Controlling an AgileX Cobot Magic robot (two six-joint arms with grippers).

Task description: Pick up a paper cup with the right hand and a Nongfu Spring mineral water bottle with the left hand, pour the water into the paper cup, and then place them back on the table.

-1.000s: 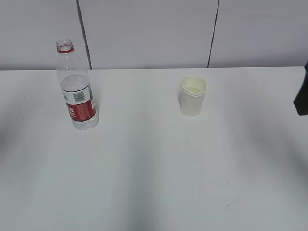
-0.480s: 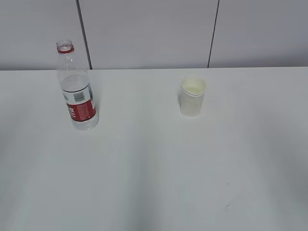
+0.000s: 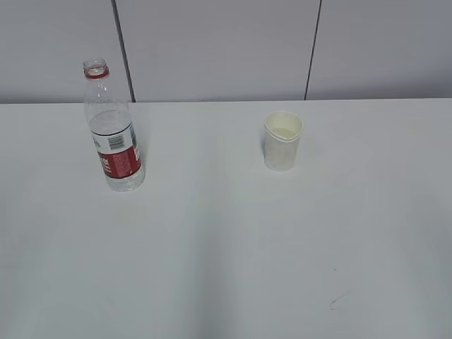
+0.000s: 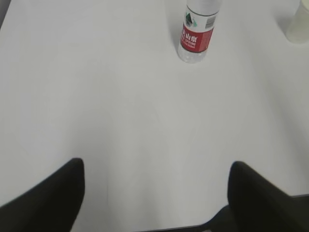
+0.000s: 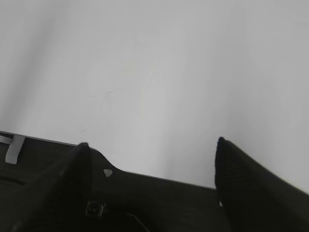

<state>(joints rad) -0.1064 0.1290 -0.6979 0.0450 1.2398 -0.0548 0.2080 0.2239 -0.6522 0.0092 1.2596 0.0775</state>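
Note:
The capless Nongfu Spring bottle (image 3: 113,131) stands upright on the white table (image 3: 226,247) at the back left, with water in it. It also shows at the top of the left wrist view (image 4: 197,34). The white paper cup (image 3: 282,140) stands upright right of centre; its edge shows at the top right of the left wrist view (image 4: 299,26). My left gripper (image 4: 157,166) is open and empty, well short of the bottle near the table's edge. My right gripper (image 5: 152,142) is open and empty over bare table. Neither gripper shows in the exterior view.
A small dark scuff mark (image 3: 337,300) lies near the front right of the table. A grey panelled wall (image 3: 212,49) stands behind the table's far edge. A dark area shows past the table edge (image 5: 159,193) at the bottom of the right wrist view.
A dark part of the right arm at the exterior view's right edge a second ago has moved out of view. The bottle and cup have not moved.

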